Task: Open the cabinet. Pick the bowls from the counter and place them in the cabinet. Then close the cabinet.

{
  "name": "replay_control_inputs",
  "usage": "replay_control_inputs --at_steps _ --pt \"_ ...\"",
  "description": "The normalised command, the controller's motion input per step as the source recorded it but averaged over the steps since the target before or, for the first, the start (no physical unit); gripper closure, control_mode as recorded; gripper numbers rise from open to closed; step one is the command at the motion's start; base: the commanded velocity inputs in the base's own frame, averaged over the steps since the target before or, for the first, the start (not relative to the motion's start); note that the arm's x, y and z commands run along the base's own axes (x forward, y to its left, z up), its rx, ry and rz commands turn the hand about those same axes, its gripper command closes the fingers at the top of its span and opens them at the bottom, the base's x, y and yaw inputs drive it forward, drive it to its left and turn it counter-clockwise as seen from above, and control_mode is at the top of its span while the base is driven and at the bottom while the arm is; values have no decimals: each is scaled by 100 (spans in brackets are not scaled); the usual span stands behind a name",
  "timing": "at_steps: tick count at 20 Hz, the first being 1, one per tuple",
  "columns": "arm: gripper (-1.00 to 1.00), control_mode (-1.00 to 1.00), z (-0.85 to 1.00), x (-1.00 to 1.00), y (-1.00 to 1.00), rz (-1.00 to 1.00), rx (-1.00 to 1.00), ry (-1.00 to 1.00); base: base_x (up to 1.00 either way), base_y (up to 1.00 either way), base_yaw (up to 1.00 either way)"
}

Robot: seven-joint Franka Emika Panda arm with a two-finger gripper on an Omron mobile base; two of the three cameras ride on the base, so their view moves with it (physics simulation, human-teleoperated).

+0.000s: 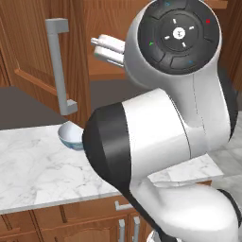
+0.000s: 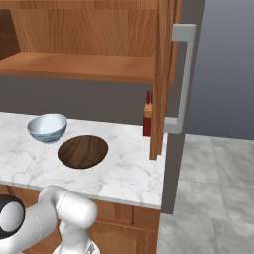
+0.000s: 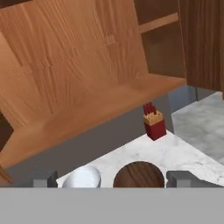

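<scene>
1. The cabinet (image 2: pixel 79 44) stands open above the counter (image 2: pixel 124 173). One door (image 2: pixel 161 74) swings out over the counter's right end, its grey bar handle (image 2: pixel 181 79) facing outward; the other door (image 1: pixel 42 56) hangs open at the left, with its handle (image 1: pixel 59 66) just above the white bowl. The bare shelf (image 3: pixel 100 109) holds nothing.
2. Both bowls rest on the counter near its back edge: the white bowl (image 2: pixel 47 127) and, just beside it toward the right-hand door, the wooden bowl (image 2: pixel 83 151). They lie close together, apparently not touching.
3. The gripper (image 3: pixel 114 179) is up at cabinet height, pointing towards the open cabinet, with its jaws spread wide and nothing between them; both fingertips are up in the air, well away from the bowls.
4. Risk: a straight descent centred between the bowls would likely straddle both rims and knock one into the other.
5. Risk: the wooden bowl is shallow, so a rim pinch may slip or tip it during the lift.
6. Risk: a red box (image 3: pixel 154 124) stands at the back edge near the right-hand door and could be swept over.
7. Risk: a carried bowl may strike the shelf lip or either open door.
</scene>
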Motion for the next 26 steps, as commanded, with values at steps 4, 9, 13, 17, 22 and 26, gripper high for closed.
replay_control_inputs --at_steps 4,9,13,17,22,26 --pt "-100 -100 -26 0 -28 34 10 5 0 0 0" --pt "-100 -100 -27 1 -9 32 9 8 0 0 0" --pt "-100 -100 -70 21 0 30 16 10 0 0 0" --pt "-100 -100 -52 23 -1 28 17 8 0 0 0" --pt "-100 -100 -3 16 0 29 15 7 0 0 0" --pt "-100 -100 -18 13 2 21 19 12 0 0 0"
